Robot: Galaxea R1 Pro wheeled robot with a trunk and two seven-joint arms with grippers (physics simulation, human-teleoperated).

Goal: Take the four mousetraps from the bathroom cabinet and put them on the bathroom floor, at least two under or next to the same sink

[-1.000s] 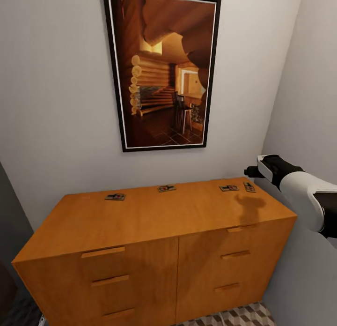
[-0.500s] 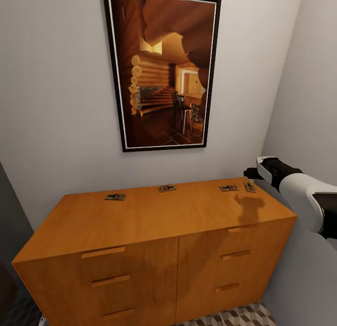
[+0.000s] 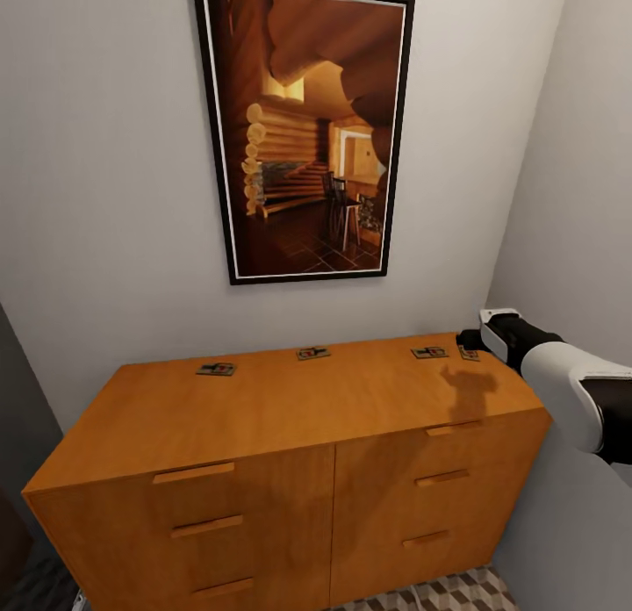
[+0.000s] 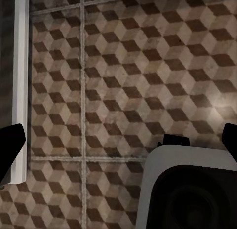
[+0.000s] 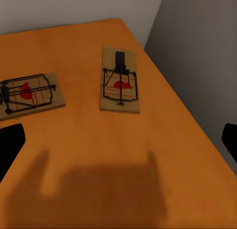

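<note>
From the head view we see four mousetraps (image 3: 216,369) along the back edge of the cabinet (image 3: 290,444). Our right gripper (image 3: 470,339) hangs at the rightmost one, at 3 o'clock, its fingers spread wide in the right wrist view. The left gripper (image 4: 118,150), fingers apart too, faces the bathroom floor (image 4: 128,81).

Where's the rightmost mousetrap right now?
In the head view, the rightmost mousetrap lies at the cabinet top's back right corner, just beyond the right pincer, beside another mousetrap.
</note>
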